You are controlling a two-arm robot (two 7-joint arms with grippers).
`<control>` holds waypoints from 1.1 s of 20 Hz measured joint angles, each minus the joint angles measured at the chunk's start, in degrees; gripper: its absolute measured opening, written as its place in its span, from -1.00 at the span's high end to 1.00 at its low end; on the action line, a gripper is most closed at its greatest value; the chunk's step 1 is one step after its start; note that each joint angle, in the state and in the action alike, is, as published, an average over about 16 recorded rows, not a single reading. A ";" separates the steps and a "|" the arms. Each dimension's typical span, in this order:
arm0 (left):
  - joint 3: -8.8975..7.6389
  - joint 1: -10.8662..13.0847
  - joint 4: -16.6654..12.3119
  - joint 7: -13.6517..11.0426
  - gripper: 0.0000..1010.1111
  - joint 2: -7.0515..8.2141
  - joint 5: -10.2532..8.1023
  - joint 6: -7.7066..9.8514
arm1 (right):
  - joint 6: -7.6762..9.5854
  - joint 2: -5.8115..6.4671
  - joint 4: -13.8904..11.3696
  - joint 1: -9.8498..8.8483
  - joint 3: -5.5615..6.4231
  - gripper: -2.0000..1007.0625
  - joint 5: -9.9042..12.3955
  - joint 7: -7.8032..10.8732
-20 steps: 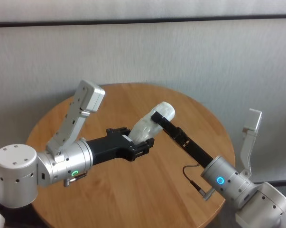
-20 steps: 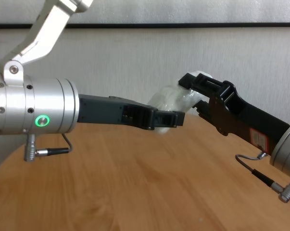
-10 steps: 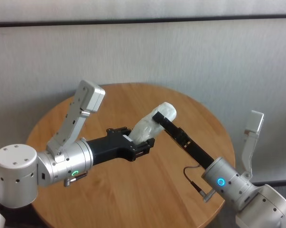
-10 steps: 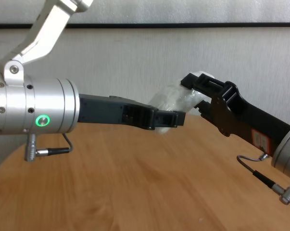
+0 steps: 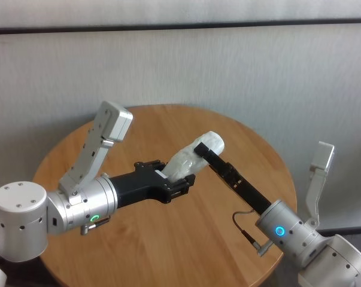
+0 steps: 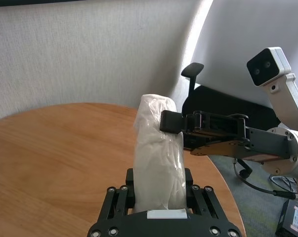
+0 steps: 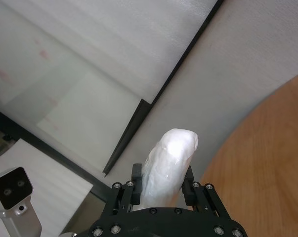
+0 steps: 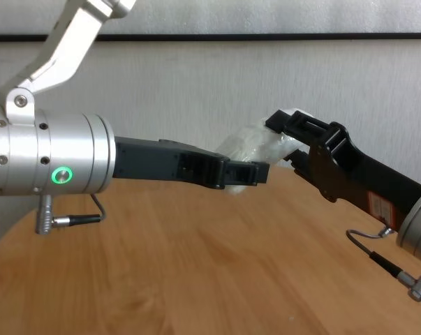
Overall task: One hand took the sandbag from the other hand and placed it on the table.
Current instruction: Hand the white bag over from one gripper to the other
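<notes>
Sandbag (image 5: 189, 159) held in the air above the round bench (image 5: 186, 245), gripped at both ends at once. Left pincer (image 5: 179, 181), black on a silver wrist with a green ring, clamped narrow on the lower end of the bag (image 6: 157, 168). Right pincer (image 5: 199, 147) clamped on the upper end, fingers (image 7: 190, 189) pressing either side of the bag (image 7: 168, 165). Bag tilted, clear of the bench top (image 8: 196, 265), bridging both pincers.
</notes>
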 joint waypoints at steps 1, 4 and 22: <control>0.00 0.00 0.00 0.00 -0.13 0.00 0.00 0.00 | -0.09 0.07 0.01 0.01 -0.10 0.07 0.11 0.02; 0.00 0.00 0.00 0.00 -0.13 0.00 0.00 0.00 | -0.31 0.25 0.07 0.06 -0.38 0.07 0.43 0.13; 0.00 -0.04 0.01 0.01 -0.72 0.01 0.00 0.00 | -1.59 0.55 0.53 0.26 -0.99 0.08 1.87 0.30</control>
